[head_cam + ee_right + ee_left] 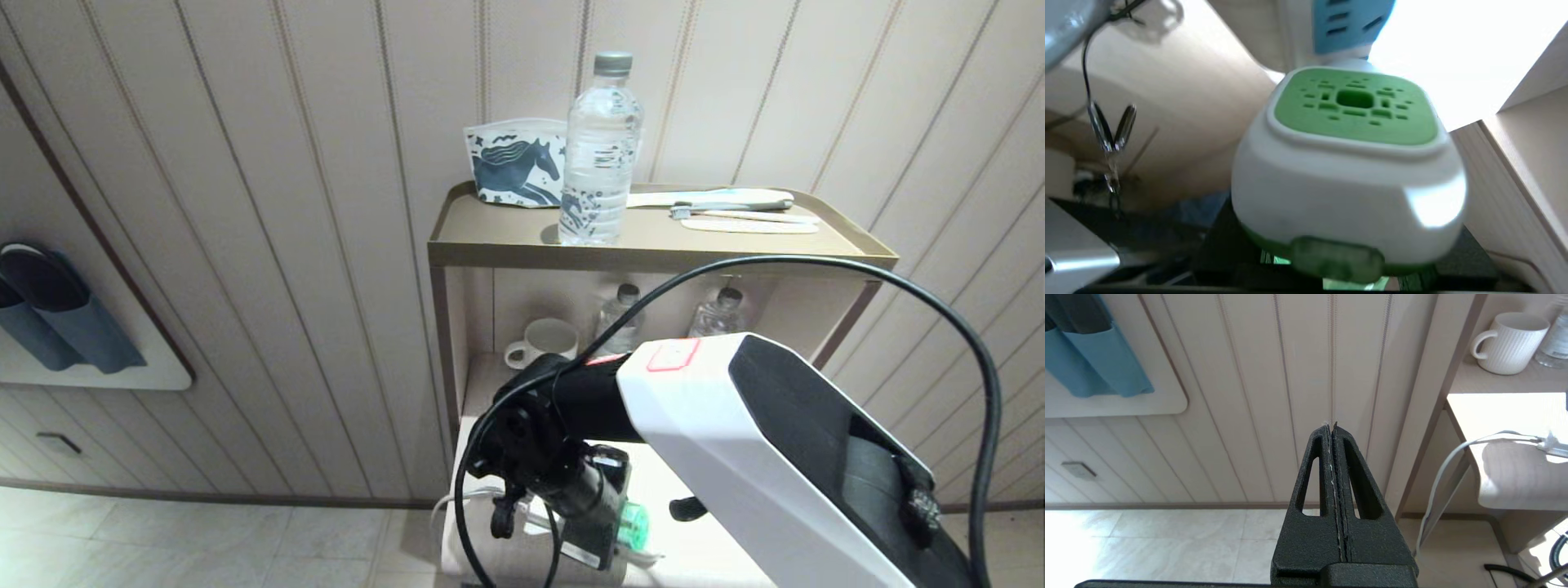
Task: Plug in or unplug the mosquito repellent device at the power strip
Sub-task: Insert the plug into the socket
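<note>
Left end effector (1333,428): fingers pressed together, empty, facing the panelled wall beside the shelf unit. Right end effector (624,531): down at the lower shelf (718,555), clamped on the white-and-green rounded plastic mosquito repellent device (1349,163). The device sits just before the white power strip with light-blue socket faces (1347,24).

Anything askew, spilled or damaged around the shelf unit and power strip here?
Nothing stands out. The water bottle stands upright on the shelf unit, the mug sits upright below, and the mosquito repellent device looks intact beside the power strip.
</note>
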### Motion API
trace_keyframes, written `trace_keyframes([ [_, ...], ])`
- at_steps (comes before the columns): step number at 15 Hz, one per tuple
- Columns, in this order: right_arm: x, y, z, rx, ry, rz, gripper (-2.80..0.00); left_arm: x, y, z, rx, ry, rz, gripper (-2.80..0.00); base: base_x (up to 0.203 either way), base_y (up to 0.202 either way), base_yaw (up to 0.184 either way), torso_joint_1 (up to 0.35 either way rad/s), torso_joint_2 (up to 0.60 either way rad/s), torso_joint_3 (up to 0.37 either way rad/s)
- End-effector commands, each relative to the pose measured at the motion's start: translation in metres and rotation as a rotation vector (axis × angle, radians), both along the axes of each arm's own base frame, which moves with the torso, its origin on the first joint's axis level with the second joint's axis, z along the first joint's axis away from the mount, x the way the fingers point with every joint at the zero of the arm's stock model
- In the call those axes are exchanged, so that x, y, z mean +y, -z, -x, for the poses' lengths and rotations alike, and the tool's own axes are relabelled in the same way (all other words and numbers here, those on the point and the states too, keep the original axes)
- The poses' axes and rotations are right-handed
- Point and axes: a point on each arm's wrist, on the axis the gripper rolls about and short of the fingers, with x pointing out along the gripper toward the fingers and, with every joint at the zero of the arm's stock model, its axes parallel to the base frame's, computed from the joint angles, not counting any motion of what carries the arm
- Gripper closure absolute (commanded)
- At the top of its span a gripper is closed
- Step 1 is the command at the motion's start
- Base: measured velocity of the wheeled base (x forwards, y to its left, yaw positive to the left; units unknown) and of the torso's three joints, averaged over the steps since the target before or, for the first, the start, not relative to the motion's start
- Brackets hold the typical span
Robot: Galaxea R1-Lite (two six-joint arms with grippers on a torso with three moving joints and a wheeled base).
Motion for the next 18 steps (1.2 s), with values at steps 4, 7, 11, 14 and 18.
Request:
trace_keyframes([
  [4, -0.004, 0.002, -0.003, 0.003, 0.027, 0.011, 0.00, 0.000, 0.000, 0.000, 0.000, -0.001, 0.000, 0.00, 0.000, 0.000, 0.000, 0.000, 0.00, 0.000],
  [7, -0.005, 0.001, -0.004, -0.008, 0.061, 0.000, 0.00, 0.000, 0.000, 0.000, 0.000, -0.001, 0.001, 0.00, 0.000, 0.000, 0.000, 0.000, 0.00, 0.000],
  [11, -0.017, 0.002, -0.014, 0.071, 0.141, -0.075, 0.00, 0.000, 0.000, 0.000, 0.000, -0.001, 0.000, 0.00, 0.000, 0.000, 0.000, 0.000, 0.00, 0.000],
  [14, -0.027, -0.007, -0.023, 0.111, 0.193, -0.166, 0.00, 0.000, 0.000, 0.000, 0.000, -0.001, 0.000, 0.00, 0.000, 0.000, 0.000, 0.000, 0.00, 0.000],
  [18, -0.034, -0.001, -0.027, 0.125, 0.252, -0.197, 0.00, 0.000, 0.000, 0.000, 0.000, -0.001, 0.000, 0.00, 0.000, 0.000, 0.000, 0.000, 0.00, 0.000],
])
